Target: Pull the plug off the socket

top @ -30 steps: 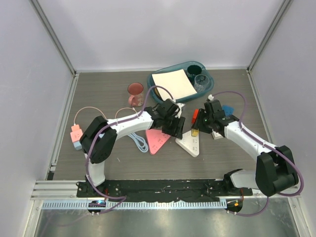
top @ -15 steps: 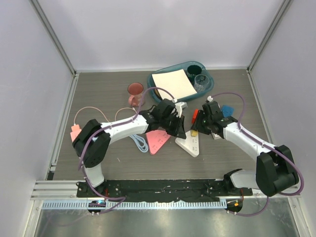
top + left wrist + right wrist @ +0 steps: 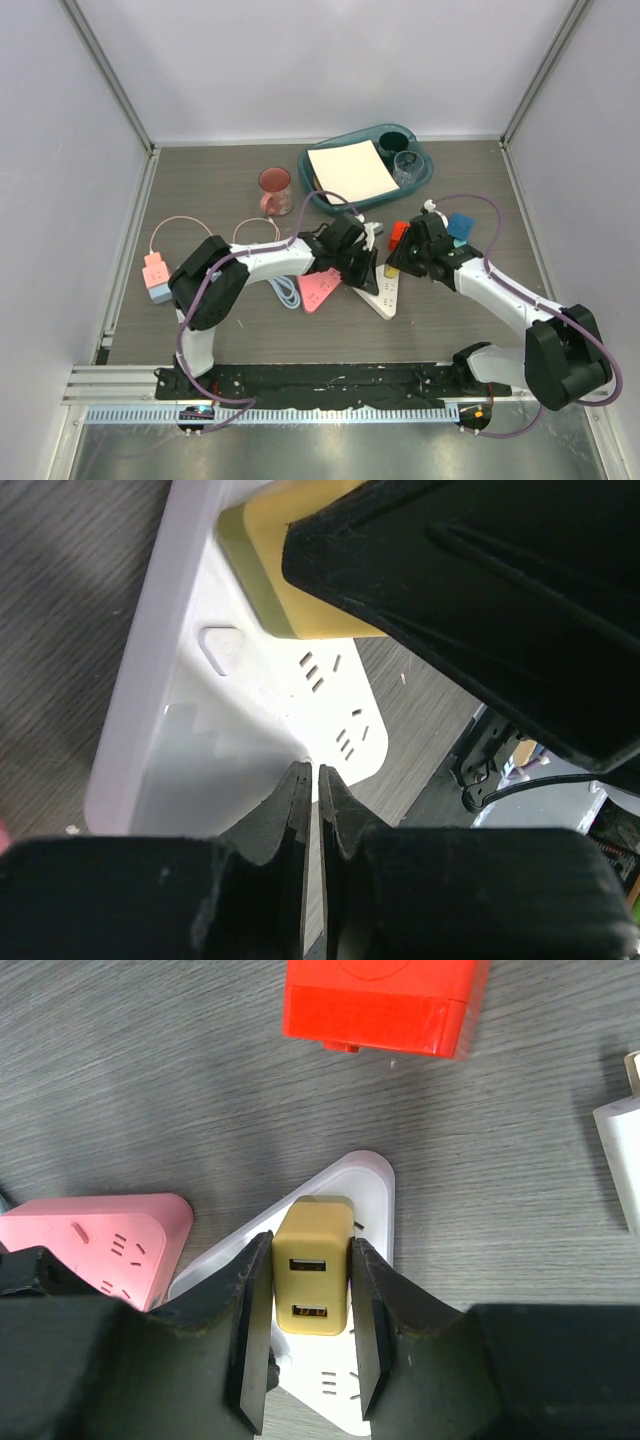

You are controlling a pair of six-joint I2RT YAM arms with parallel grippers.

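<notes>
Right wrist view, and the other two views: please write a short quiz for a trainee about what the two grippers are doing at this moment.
1. Which thing sits between the jaws of the right gripper?
A) red block
B) yellow USB charger
C) pink triangular power strip
2. True or false: the left gripper has its jaws wide open.
3. Fill in the word: the charger is plugged into a white ___ power strip.

Key: 1 B. 2 false, the jaws are shut. 3 triangular.
</notes>
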